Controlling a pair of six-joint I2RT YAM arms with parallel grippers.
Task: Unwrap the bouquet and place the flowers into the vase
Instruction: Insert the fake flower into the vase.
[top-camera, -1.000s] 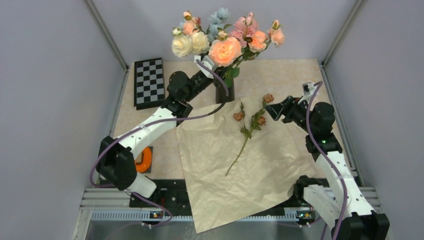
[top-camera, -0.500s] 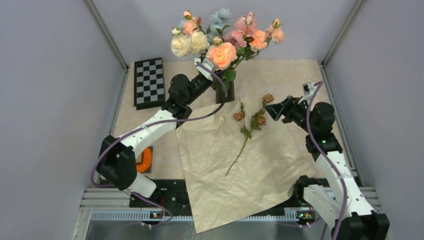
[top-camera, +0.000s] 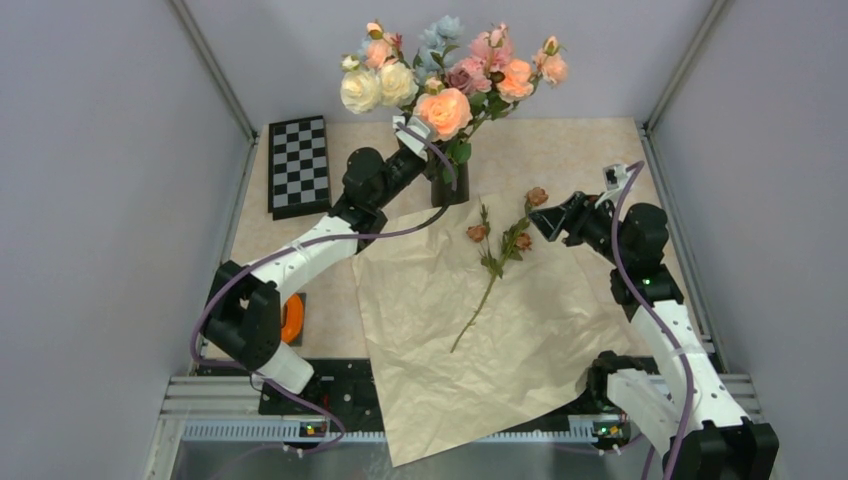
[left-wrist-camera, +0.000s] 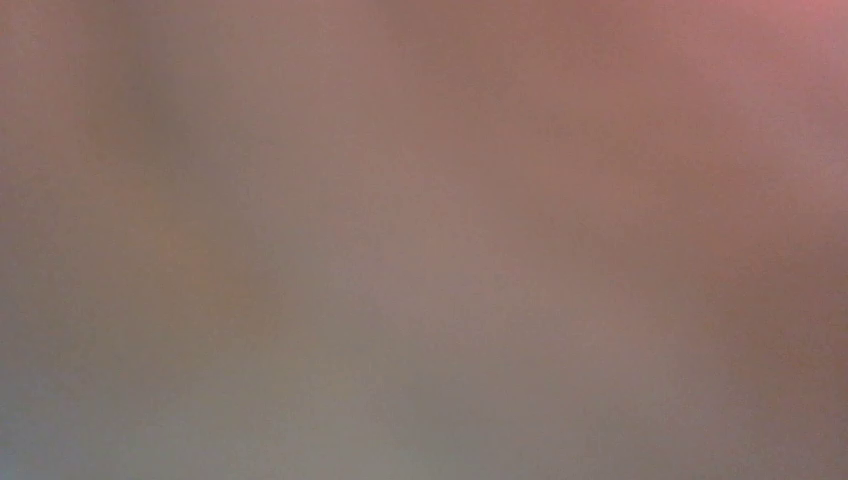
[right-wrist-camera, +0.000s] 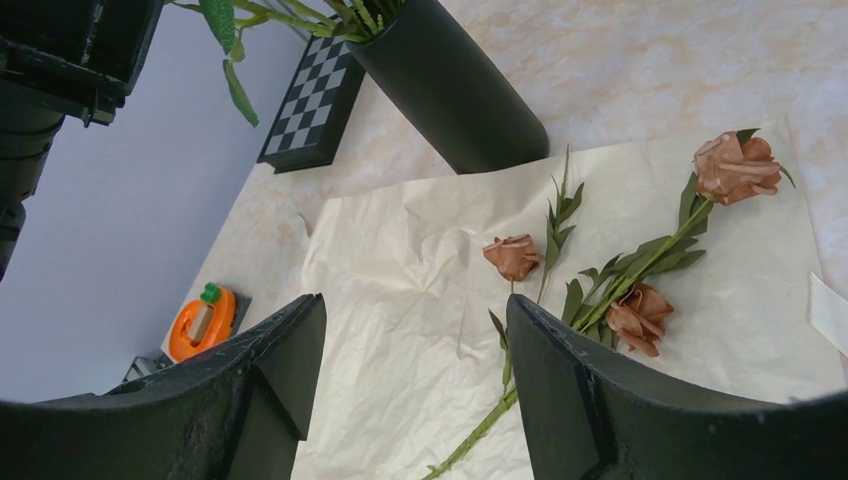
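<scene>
The vase (top-camera: 447, 188) stands upright near the middle of the counter's far edge, and most of the flowers (top-camera: 440, 80) are in it: cream, peach and pink roses with pale blue sprigs, fanned out above its neck. The left tool (top-camera: 418, 128) is up among their stems just under the large peach rose, its jaws almost together. The blooms hide the jaws, and the left wrist view is only a pink-grey blur, so I cannot tell whether a stem is pinched.

A crinkled tan paper sheet (top-camera: 480, 330) lies flat from the foot of the vase to past the near edge. One dusty-brown rose sprig (top-camera: 498, 252) lies on its far part, blooms toward the far edge and stem slanting back toward the near edge. The right tool (top-camera: 550, 216) hovers just right of those blooms with its jaws wide apart and nothing between them.

A chessboard (top-camera: 298, 165) sits in the far left corner, and an orange toy (top-camera: 290, 318) lies by the left arm, toward the near edge.
</scene>
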